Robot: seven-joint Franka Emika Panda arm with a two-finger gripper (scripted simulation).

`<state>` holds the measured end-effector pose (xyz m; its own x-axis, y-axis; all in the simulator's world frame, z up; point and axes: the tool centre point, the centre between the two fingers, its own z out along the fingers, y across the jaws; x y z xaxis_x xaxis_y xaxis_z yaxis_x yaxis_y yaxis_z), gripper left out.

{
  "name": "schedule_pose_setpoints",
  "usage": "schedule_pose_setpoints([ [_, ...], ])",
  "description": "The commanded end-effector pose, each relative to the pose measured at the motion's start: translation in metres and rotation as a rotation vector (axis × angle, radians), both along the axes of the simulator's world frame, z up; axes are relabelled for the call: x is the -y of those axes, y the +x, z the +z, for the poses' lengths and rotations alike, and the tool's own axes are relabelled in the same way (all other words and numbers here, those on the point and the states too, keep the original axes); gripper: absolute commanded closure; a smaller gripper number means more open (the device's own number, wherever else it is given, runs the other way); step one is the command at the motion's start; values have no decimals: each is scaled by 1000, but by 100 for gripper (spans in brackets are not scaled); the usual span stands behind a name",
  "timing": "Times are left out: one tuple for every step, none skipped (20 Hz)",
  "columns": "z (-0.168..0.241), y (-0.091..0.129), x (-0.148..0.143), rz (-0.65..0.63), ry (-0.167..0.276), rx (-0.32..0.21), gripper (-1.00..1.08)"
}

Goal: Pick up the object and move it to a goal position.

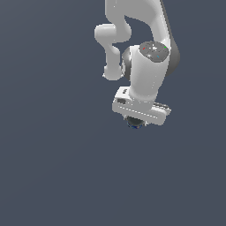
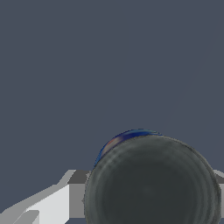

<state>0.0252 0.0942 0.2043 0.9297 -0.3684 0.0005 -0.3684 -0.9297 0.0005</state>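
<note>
The small blue-banded can (image 2: pixel 151 183) sat directly beneath the white gripper (image 1: pixel 134 120), its dark lid filling the wrist view; whether the fingers pinched it could not be told. Rigid, light and likely slick, it seemingly wanted gripping across its curved side band

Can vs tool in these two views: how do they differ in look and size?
Colour: the can has a dark blackish top and a blue side band; the tool is white with grey parts.
Shape: the can is round; the tool is boxy.
Size: the can is narrower than the tool, peeking out just below it in the exterior view.
Shared: both sit against the plain grey-blue background.
</note>
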Motion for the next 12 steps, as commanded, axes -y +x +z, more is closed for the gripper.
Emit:
schedule_pose_setpoints([
  [27,5,-9,0,0,0,108],
  [37,7,-13,0,0,0,108],
  [47,9,-17,0,0,0,108],
  [57,11,-20,0,0,0,108],
  [66,14,-24,0,0,0,108],
  [76,16,-27,0,0,0,108],
  [85,18,-31,0,0,0,108],
  [94,20,-34,0,0,0,108],
  [102,22,-37,0,0,0,108],
  [110,24,-40,0,0,0,108],
  [117,25,-43,0,0,0,108],
  [125,27,-45,0,0,0,108],
])
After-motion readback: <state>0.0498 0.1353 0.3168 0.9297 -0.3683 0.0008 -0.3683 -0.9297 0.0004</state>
